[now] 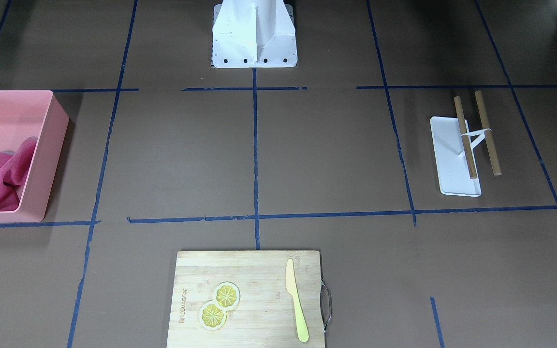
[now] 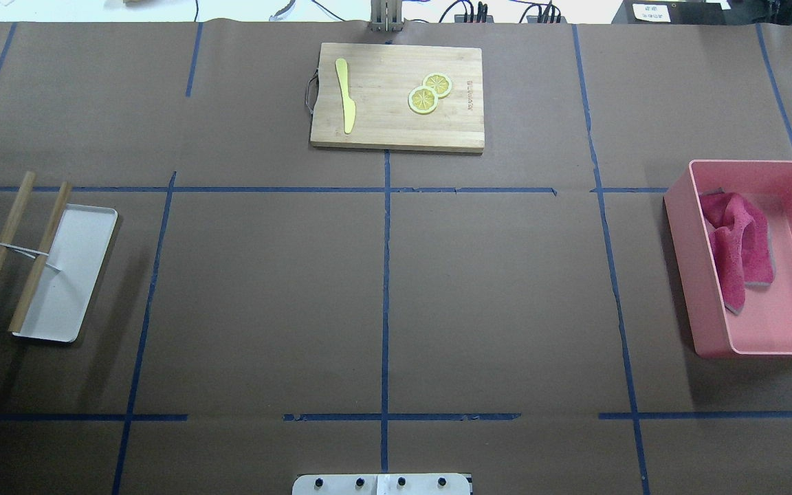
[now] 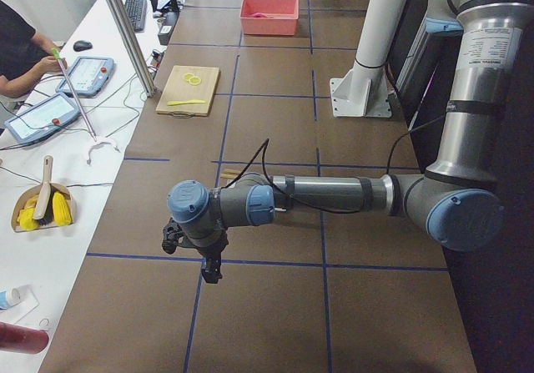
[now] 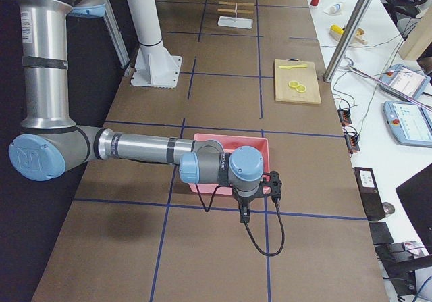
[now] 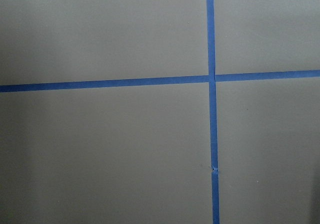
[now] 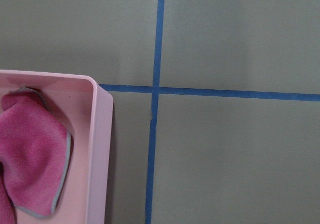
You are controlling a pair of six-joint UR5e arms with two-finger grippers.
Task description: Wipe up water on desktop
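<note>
A: Right gripper (image 4: 244,215) beside the pink bin (image 4: 260,144), left gripper (image 3: 210,269) over bare desktop (image 2: 265,302); jaws open on both.

B: Recommend descending centrally onto the pink cloth (image 2: 736,251); no water discernible.

Left arm (image 3: 334,196) stretched low over taped brown desktop (image 3: 275,123), end effector (image 3: 211,269) pointing down, pink bin (image 3: 269,15) far off.

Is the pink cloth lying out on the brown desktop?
No, the crumpled pink cloth sits inside the pink plastic bin, not on the brown taped desktop.
</note>
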